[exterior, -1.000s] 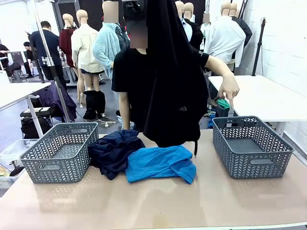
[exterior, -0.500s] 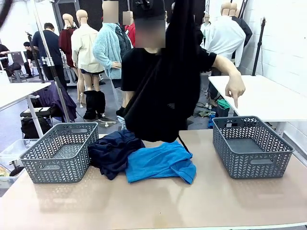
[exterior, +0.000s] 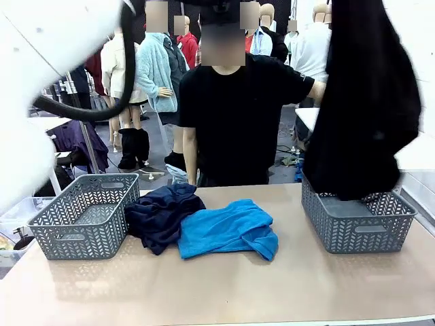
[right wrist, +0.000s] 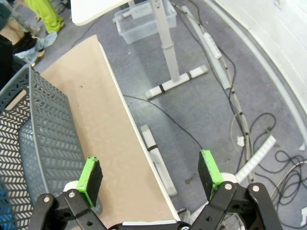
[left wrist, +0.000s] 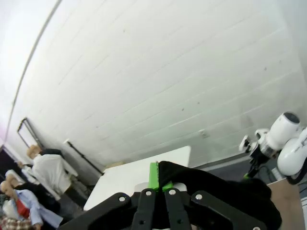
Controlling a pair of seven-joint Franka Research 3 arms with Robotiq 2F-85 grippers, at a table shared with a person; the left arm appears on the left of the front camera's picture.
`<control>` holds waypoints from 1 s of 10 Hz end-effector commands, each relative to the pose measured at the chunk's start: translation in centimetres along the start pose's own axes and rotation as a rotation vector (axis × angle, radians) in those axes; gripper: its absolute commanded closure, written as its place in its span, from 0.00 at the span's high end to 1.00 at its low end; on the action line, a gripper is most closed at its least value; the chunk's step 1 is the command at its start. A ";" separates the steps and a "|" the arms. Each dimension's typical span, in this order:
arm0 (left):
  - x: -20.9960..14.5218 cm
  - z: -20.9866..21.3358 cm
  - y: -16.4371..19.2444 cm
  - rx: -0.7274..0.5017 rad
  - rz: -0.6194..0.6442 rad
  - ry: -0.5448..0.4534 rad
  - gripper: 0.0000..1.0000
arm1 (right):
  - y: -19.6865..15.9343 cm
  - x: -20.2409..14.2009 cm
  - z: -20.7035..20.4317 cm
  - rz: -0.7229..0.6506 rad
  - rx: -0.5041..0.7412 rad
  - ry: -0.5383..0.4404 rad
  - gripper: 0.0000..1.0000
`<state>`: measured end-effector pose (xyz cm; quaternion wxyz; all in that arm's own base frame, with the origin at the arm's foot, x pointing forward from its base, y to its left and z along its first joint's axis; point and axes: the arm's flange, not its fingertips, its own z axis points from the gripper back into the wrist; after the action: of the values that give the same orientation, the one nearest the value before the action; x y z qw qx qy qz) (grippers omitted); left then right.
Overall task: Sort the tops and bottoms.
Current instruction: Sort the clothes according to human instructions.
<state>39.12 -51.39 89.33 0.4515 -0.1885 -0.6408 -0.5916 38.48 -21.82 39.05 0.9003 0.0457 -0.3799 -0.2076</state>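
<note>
A black garment (exterior: 363, 102) hangs from above the picture's top edge, its lower end over the grey right basket (exterior: 358, 231). In the left wrist view my left gripper (left wrist: 159, 181) is shut on the black garment (left wrist: 225, 191), green pads pinched together on its fabric. My white left arm (exterior: 41, 61) sweeps across the upper left of the front view. A navy garment (exterior: 160, 214) and a bright blue garment (exterior: 228, 231) lie heaped mid-table. My right gripper (right wrist: 151, 179) stands open and holds nothing, above the table's edge (right wrist: 105, 143) beside a grey basket (right wrist: 33, 139).
A second grey basket (exterior: 85, 217) stands at the table's left, nothing showing inside it. A person in a black T-shirt (exterior: 238, 115) stands at the far side, one arm reaching behind the hanging garment. Cables and a table leg (right wrist: 165, 52) lie on the floor beyond the edge.
The black garment has swung from in front of the person to the right, over the right basket. My left arm has come into the upper left. The person's pointing hand is now hidden.
</note>
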 end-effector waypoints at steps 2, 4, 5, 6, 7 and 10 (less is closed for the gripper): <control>3.8 -11.5 7.7 -0.111 0.038 -0.107 0.00 | 0.1 0.0 0.2 -0.008 -0.007 0.008 1.00; -1.9 -15.1 9.2 -0.118 0.074 -0.059 0.00 | 0.1 0.0 0.2 -0.008 -0.007 0.008 1.00; -5.8 -16.0 10.4 -0.098 0.092 -0.002 0.00 | 0.1 0.0 0.2 -0.008 -0.007 0.008 1.00; -9.6 -16.4 11.7 -0.054 0.142 0.042 0.00 | 0.1 0.0 0.2 -0.008 -0.007 0.008 1.00; -13.0 -16.3 12.9 -0.030 0.215 0.056 0.00 | 0.1 0.0 0.2 -0.008 -0.007 0.008 1.00; -19.2 -16.2 12.4 -0.066 0.335 0.167 0.00 | 0.1 0.0 0.2 -0.008 -0.007 0.008 1.00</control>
<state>57.20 -50.19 72.19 0.5730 -0.2493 -0.5562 -0.5479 38.41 -21.93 39.04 0.9001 0.0450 -0.3798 -0.2089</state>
